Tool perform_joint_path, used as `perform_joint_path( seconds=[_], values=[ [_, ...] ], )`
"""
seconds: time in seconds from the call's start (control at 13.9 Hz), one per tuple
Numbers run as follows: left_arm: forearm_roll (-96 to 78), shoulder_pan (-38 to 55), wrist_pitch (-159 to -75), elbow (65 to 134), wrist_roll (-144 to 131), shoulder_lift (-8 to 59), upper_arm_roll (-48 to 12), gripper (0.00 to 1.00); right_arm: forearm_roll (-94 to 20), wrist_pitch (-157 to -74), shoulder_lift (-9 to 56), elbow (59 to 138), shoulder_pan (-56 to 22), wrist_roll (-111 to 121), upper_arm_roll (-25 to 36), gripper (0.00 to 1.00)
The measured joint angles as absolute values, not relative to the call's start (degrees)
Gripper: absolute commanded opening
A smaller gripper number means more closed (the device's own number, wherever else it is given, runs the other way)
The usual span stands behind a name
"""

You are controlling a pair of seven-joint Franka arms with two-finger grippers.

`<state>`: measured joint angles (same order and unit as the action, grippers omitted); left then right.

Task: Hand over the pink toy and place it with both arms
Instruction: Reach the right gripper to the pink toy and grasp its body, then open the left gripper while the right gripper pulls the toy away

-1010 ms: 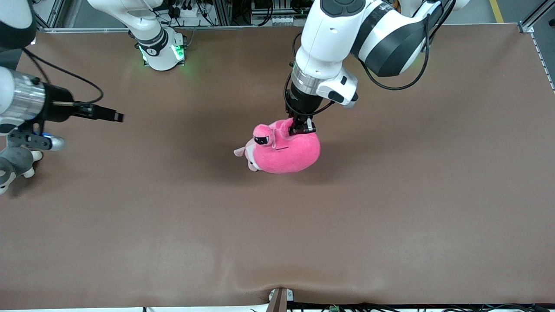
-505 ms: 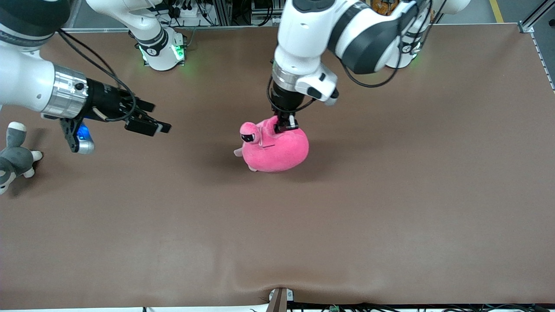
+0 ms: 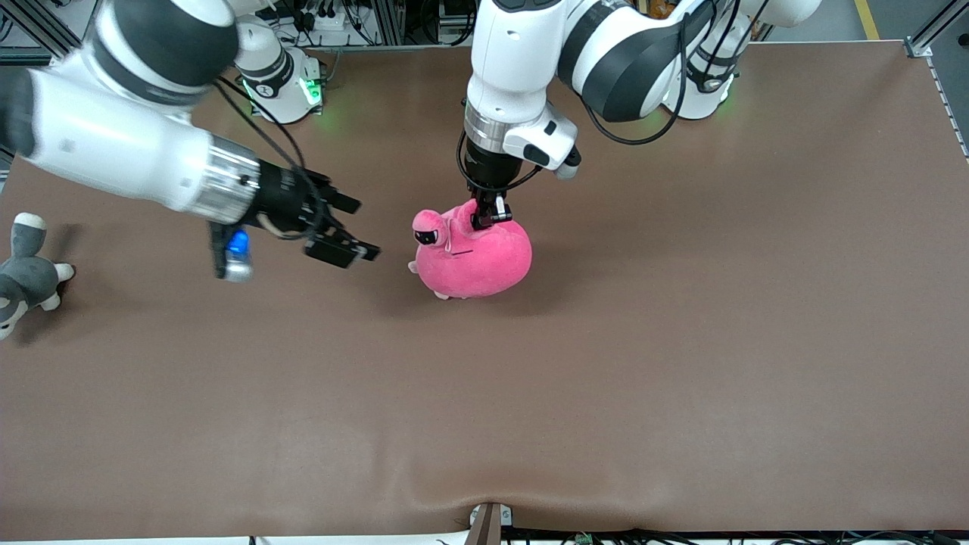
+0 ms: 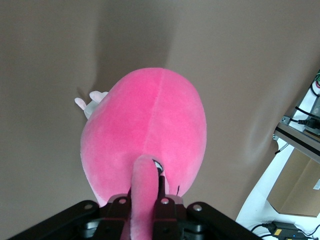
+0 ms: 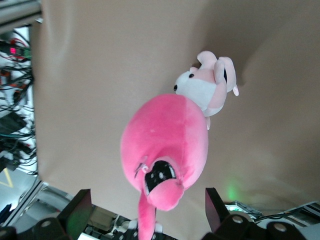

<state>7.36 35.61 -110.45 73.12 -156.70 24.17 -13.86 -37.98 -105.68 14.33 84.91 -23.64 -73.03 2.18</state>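
Dangling pink toy (image 3: 473, 261) between left fingers (image 3: 489, 220)

Three plush toys are sitting out: one pink toy (image 3: 473, 257), one pale puppy plush (image 5: 207, 90) on the table below it, and one grey plush (image 3: 23, 276) lying well apart from it.

Open lane btwn right gripper (image 3: 356, 242) & pink toy (image 3: 473, 261).
Left gripper (image 3: 487, 219) blocked toy's top; small puppy plush (image 5: 207, 90) lay well below its underside; table (image 3: 606, 378) nearer camera was bare.
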Motion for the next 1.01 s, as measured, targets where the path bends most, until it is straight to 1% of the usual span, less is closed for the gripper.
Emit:
perform_joint_path(
  seconds=[0.29, 0.36, 0.43, 0.5, 0.58, 1.01],
  values=[
    [7.36, 35.52, -110.45, 73.04, -156.70, 24.18, -13.80, 0.00, -36.74, -107.51, 16.48, 85.01, -28.82, -75.24, 2.19, 1.00],
    [7.36, 35.48, -110.45, 73.03, -156.70, 24.18, -13.80, 0.00, -36.39, -108.31, 17.01, 85.01, -30.03, -76.02, 2.21, 0.91],
    [7.36, 35.44, -110.45, 73.01, -156.70, 24.18, -13.79, 0.00, -35.63, -109.48, 17.59, 85.03, -31.12, -76.32, 2.21, 0.61],
    [7.36, 35.41, -110.45, 72.99, -156.70, 24.18, -13.78, 0.00, -34.35, -110.10, 18.07, 85.03, -31.93, -76.49, 2.21, 0.24],
    [7.36, 35.37, -110.45, 72.98, -156.70, 24.18, -13.74, 0.00, -32.85, -110.41, 18.51, 85.03, -32.47, -76.69, 2.21, 0.00],
    [7.36, 35.32, -110.45, 72.96, -156.70, 24.18, -13.57, 0.00, -31.21, -110.89, 19.11, 84.84, -32.50, -76.76, 2.91, 0.00]
  ],
)
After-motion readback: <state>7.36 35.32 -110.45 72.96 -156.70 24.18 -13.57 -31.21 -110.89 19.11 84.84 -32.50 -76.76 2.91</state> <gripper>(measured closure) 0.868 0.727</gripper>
